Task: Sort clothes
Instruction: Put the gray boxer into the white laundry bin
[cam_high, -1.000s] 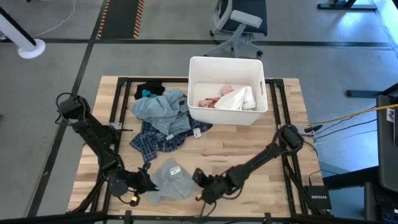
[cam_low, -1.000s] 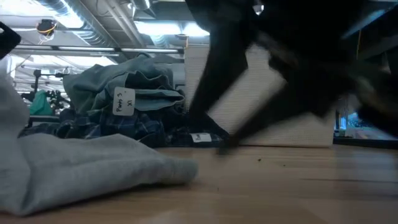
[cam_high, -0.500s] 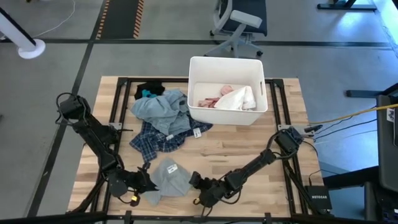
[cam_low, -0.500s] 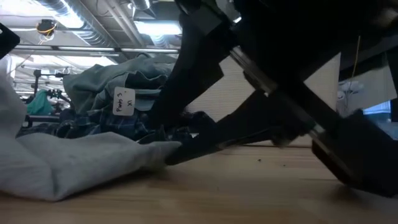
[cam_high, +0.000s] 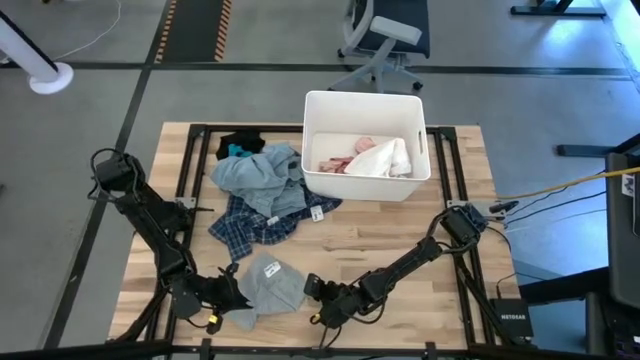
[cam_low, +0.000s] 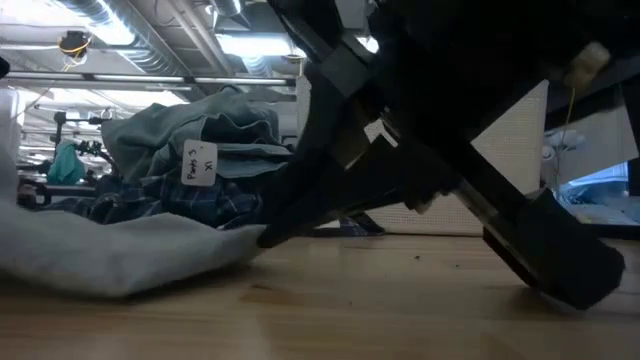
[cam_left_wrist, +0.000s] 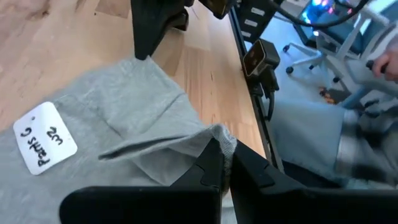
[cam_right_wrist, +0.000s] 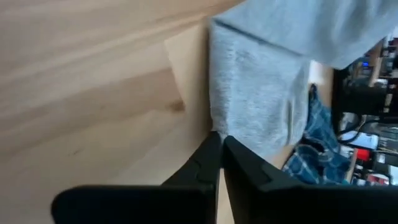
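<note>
grey garment (cam_high: 268, 282) pinched by left end effector (cam_left_wrist: 222, 163) and right end effector (cam_right_wrist: 219, 144); only the high view and the left wrist view show its tag (cam_left_wrist: 45, 137).

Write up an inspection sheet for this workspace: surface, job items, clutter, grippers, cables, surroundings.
Surface: wooden table on a dark frame.
Job's things: grey garment with a white tag at the near edge; pile of light blue-grey clothes, dark blue plaid garment, teal and black pieces at the far left; pink and white clothes inside the white bin.
Clutter: nothing seen.
Grippers: left gripper shut on the grey garment's edge; right gripper shut at its opposite edge, grip not confirmable.
Cables: yellow cable and dark leads right of the table.
Surroundings: office chair beyond the bin; grey floor.
</note>
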